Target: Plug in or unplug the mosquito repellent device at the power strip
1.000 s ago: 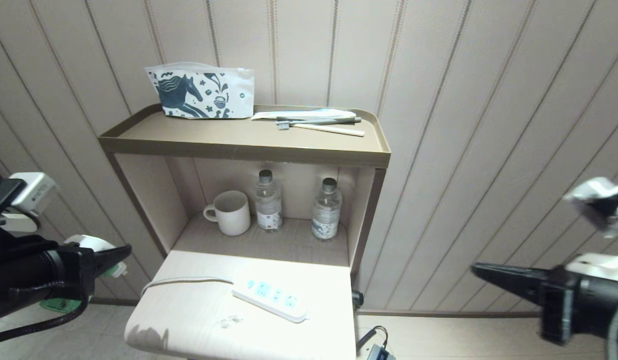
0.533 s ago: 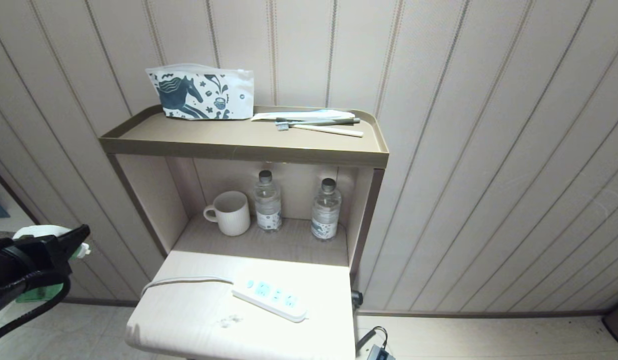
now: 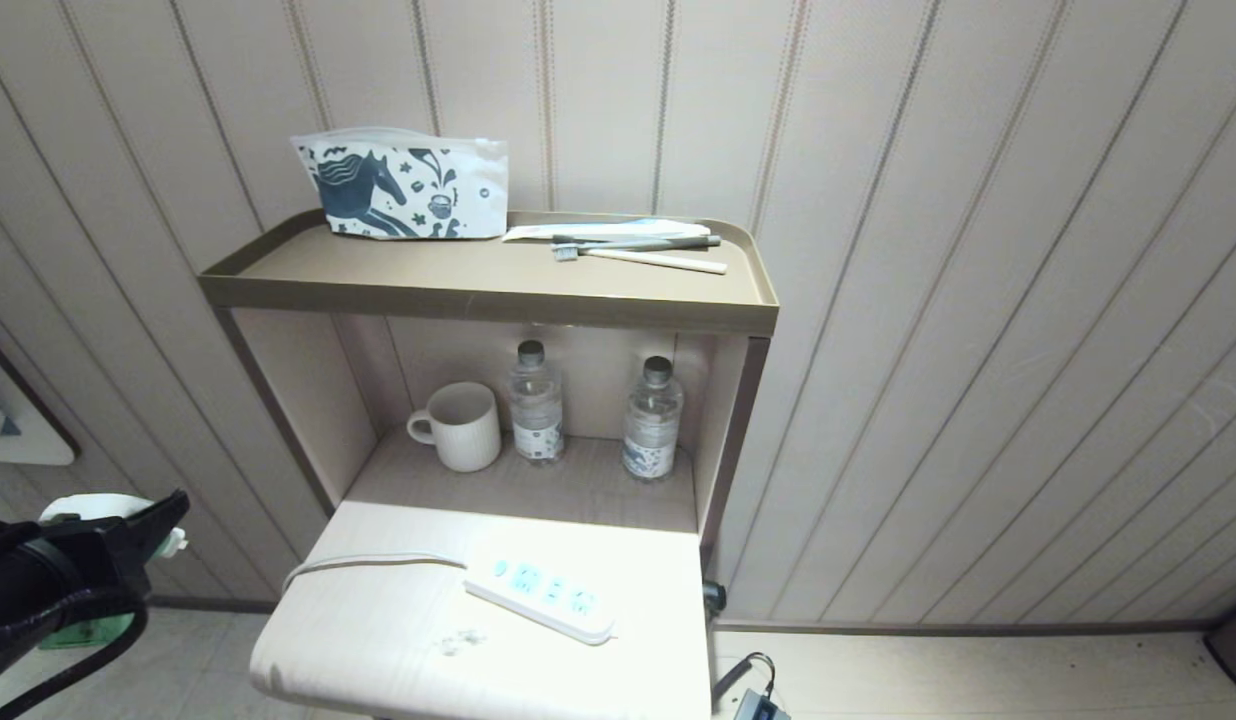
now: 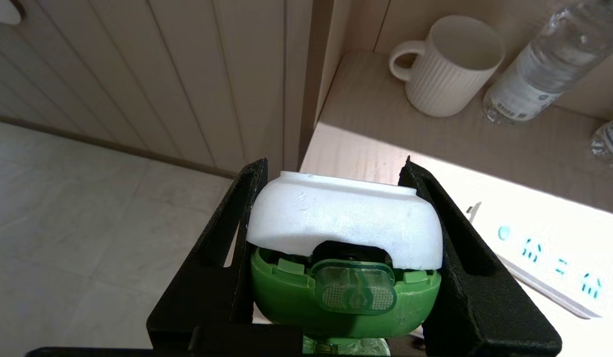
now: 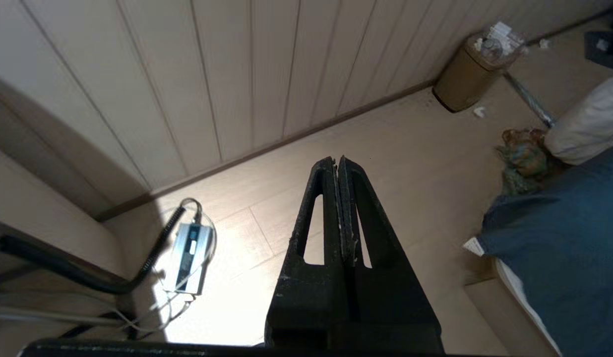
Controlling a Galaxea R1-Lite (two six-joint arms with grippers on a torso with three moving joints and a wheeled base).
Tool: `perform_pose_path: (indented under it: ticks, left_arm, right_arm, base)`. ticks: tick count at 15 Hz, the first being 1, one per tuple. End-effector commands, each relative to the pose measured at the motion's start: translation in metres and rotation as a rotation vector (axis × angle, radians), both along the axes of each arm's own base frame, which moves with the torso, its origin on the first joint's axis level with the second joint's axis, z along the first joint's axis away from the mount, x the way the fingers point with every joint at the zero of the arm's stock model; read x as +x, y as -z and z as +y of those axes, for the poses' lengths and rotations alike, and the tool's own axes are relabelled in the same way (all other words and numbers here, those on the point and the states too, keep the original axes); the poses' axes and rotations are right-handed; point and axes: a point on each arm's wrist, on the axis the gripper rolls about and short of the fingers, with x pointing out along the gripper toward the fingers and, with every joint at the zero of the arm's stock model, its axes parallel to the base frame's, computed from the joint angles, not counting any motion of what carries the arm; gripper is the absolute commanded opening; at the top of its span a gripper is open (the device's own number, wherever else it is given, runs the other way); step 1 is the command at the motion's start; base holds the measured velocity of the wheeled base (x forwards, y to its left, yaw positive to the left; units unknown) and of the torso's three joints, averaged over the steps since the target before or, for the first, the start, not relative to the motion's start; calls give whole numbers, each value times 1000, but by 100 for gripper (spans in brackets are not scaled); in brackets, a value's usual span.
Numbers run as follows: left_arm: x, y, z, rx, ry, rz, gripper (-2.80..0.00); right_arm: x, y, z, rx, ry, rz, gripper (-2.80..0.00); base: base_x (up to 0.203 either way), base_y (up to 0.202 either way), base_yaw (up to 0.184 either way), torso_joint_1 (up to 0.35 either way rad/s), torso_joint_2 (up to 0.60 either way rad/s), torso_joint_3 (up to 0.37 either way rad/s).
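Panelled walls are backing a pale tabletop (image 3: 398,640) carrying the power strip (image 3: 540,598), sockets empty. At eight o'clock, the left hand (image 4: 336,198) is clenching the mosquito repellent device (image 4: 343,258); right hand (image 5: 338,166) is clenched empty.

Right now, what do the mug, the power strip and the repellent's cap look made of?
Mug: probably glazed ceramic; matte cream, ribbed wall, thick rim. Power strip: glossy white moulded plastic with light blue socket marks. Repellent device, in the left hand: matte white plastic cap over shiny green plastic, with a clear insert.
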Motion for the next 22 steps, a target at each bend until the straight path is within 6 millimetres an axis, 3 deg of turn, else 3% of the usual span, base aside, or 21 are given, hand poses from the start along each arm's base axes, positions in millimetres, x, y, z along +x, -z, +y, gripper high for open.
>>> perform_pose_path:
  ticks: [1,3,6,7,10,13,18,22]
  left_arm:
    - [1,6,-1,2,10,26,-280]
    - [0,8,-2,-6,50,36,-280]
    - [-3,6,-8,6,128,24,-280]
    - [-3,5,-10,14,151,17,-280]
    - [-3,0,-27,57,278,-49,-280]
    - [-4,0,-28,56,293,-91,-280]
    - [-14,20,-30,112,354,-71,-280]
    - [-14,16,-30,143,261,-88,-280]
  right_arm:
    - [-1,19,1,-17,-1,5,-280]
    - [-8,38,4,-67,-196,-105,-280]
    - [0,59,12,-128,-588,-169,-280]
    - [3,65,12,-133,-630,-161,-280]
    - [5,66,12,-87,-606,-200,-280]
    - [5,66,12,-88,-606,-203,-280]
    - [5,66,12,-88,-605,-204,-280]
    - [5,66,12,-88,-606,-203,-280]
  base:
    - [0,0,0,0,0,0]
    - [0,0,0,0,0,0]
    - [0,0,0,0,0,0]
    - [0,0,0,0,0,0]
    - [0,0,0,0,0,0]
    - [0,0,0,0,0,0]
    - [0,0,0,0,0,0]
    - [0,0,0,0,0,0]
